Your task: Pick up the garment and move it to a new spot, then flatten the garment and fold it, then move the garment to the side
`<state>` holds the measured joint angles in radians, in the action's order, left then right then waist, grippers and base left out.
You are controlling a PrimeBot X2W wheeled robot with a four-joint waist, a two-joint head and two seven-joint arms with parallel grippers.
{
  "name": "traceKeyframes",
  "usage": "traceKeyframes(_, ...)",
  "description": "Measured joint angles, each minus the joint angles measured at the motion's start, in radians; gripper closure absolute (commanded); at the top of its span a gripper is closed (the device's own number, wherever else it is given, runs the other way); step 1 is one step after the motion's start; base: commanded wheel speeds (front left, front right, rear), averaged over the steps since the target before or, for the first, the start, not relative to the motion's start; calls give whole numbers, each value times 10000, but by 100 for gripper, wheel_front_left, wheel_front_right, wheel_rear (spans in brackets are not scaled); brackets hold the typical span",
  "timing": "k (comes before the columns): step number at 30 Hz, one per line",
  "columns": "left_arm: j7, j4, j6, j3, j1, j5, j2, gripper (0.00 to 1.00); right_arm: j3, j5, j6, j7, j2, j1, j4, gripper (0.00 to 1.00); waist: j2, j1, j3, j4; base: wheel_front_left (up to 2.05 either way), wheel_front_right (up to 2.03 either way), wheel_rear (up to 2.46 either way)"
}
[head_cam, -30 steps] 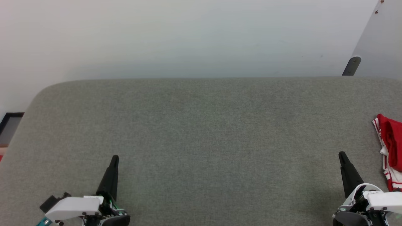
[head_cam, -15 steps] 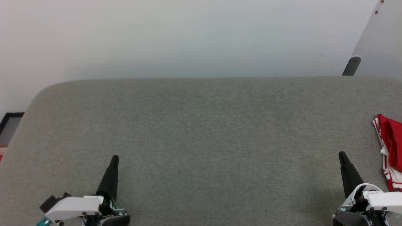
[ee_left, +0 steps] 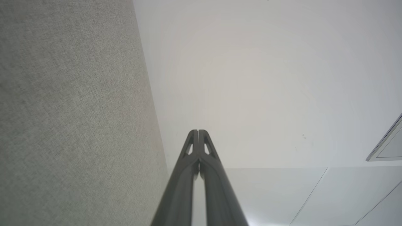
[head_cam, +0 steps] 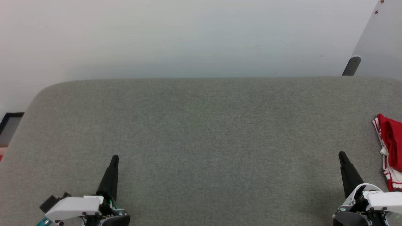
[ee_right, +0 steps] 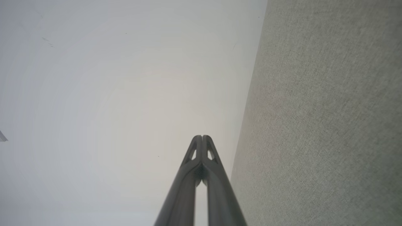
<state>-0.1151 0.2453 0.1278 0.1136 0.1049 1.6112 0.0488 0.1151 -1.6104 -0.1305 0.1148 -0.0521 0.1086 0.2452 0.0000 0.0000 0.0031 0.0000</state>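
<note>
Nothing has shifted since the earlier frames; surface, cloth and both arms hold the same places.

Grey padded surface (head_cam: 201, 125) spans the head view, with a pale wall (head_cam: 188, 37) behind its far edge.

Garment (head_cam: 391, 147): lies on the surface at the far right, bunched, red with white-and-red striped trim. The frame edge cuts it off, so only a strip shows. Folded or merely heaped cannot be told from that strip, and no lettering shows. A shirt lying off to the side fits one waiting to be picked up as well as one folded and set aside.

Left gripper (head_cam: 114, 158) sits at the near edge on the left and right gripper (head_cam: 342, 155) at the near edge on the right, well apart from each other. The right one is near the garment but not touching it. Judged a rest stance, keeping both arms off the middle of the surface.

Both wrist views show the fingers pressed together at the tips, nothing between them, pointing along the surface toward the wall.
</note>
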Motion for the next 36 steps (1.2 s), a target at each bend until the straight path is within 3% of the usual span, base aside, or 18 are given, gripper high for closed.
traceKeyframes(36,2,0,0,0,1,0,0,100,0,0,0,0,0,0,0,100,0,0,0,0,0,0,0)
